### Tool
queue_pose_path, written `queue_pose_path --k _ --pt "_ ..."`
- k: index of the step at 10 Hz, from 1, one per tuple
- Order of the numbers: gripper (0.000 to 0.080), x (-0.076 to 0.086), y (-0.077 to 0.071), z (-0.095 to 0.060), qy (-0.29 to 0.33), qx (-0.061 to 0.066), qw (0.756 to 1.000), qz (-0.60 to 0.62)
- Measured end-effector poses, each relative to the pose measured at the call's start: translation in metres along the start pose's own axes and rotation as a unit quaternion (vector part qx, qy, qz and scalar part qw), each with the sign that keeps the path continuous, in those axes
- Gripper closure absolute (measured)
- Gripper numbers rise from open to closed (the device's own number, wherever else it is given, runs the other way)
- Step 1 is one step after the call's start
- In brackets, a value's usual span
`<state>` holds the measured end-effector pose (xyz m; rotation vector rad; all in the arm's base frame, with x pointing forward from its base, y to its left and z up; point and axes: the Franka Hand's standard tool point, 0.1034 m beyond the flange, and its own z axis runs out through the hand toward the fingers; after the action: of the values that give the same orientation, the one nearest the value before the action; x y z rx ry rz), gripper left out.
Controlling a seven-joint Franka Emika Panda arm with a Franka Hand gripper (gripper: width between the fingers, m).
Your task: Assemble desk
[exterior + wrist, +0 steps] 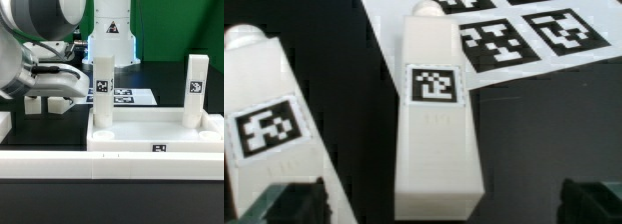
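Observation:
The white tray-like tabletop lies at the front of the exterior view. Two white tagged legs stand upright in its corners, one on the exterior view's left and one on the right. My gripper is low over the table, to the exterior view's left of the tabletop. In the wrist view the gripper is open, with its dark fingers on either side of the near end of a loose leg lying on the black table. A second loose leg lies beside it.
The marker board lies behind the tabletop; its tags also show in the wrist view, beyond the loose legs. A long white border rail runs along the front, and another white piece sits at the exterior view's left edge.

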<state>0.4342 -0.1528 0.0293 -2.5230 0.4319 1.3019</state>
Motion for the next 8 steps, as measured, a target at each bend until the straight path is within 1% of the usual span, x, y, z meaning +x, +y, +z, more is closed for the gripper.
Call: queue_pose_path --k 3,6,8 --pt "0.0151 0.0 0.002 0.001 0.001 0.001 1.0 0.001" --pt "0.0151 -0.004 -0.004 0.01 -0.004 -0.004 1.0 0.008" --pt "0.0151 -0.004 -0.005 0.01 -0.005 -0.004 1.0 0.008"
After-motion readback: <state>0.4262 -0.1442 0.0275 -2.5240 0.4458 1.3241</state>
